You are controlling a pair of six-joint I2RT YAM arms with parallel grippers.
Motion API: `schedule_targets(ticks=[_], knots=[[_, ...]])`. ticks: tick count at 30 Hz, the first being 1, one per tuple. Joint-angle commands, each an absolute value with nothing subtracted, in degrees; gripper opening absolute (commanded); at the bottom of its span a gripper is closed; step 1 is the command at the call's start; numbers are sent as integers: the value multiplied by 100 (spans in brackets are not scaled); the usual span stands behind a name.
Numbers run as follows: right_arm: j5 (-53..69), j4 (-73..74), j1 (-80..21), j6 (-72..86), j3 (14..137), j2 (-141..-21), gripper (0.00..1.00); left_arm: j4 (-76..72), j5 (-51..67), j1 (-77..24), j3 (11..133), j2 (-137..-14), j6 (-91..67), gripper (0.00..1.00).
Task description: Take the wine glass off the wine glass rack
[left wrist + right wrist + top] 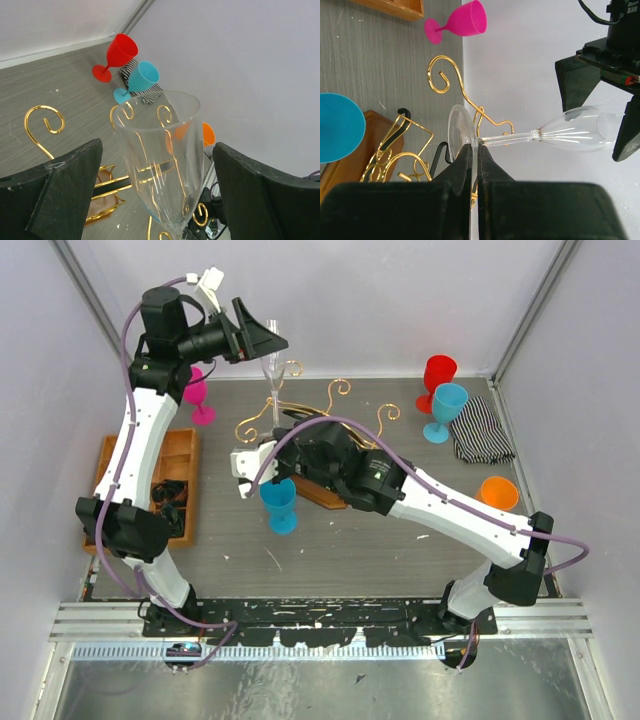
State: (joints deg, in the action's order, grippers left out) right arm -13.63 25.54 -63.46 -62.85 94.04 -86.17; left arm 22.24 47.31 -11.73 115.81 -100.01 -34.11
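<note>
The clear wine glass (270, 368) stands above the gold wire wine glass rack (335, 412) with its bowl up. My right gripper (478, 146) is shut on the rim of the glass's round foot (459, 131), next to a gold scroll arm (442, 80). The stem and bowl (580, 132) stick out past the fingers. My left gripper (157, 190) is open. Its two black fingers (60, 190) stand on either side of the bowl (160, 150) without touching it. The left gripper (268, 343) is high at the back.
A blue plastic glass (280, 502) stands by the rack's wooden base (322, 496). A pink glass (197, 395) is at the back left. Red (437, 375) and light blue (446, 410) glasses, a striped cloth (482, 428) and an orange cup (498, 493) are right. A wooden compartment tray (150, 490) lies left.
</note>
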Motion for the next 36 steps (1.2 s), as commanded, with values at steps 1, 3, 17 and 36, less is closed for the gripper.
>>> schedule_targets(ticks=[1, 3, 17, 36], knots=[[-1537, 2274, -6431, -6601, 9607, -8557, 1, 2447, 4499, -1168, 11872, -10064, -3212, 98], [-1522, 2301, -6434, -6579, 9575, -8527, 1, 2475, 4458, -1169, 11896, -10084, -3196, 99], [-1498, 2291, -6434, -6462, 9494, -8421, 1, 2601, 4336, -1163, 11926, -10060, -3052, 60], [-1722, 1434, -6434, -5398, 9244, -7731, 100, 2437, 4345, -230, 11458, -9383, -3390, 52]])
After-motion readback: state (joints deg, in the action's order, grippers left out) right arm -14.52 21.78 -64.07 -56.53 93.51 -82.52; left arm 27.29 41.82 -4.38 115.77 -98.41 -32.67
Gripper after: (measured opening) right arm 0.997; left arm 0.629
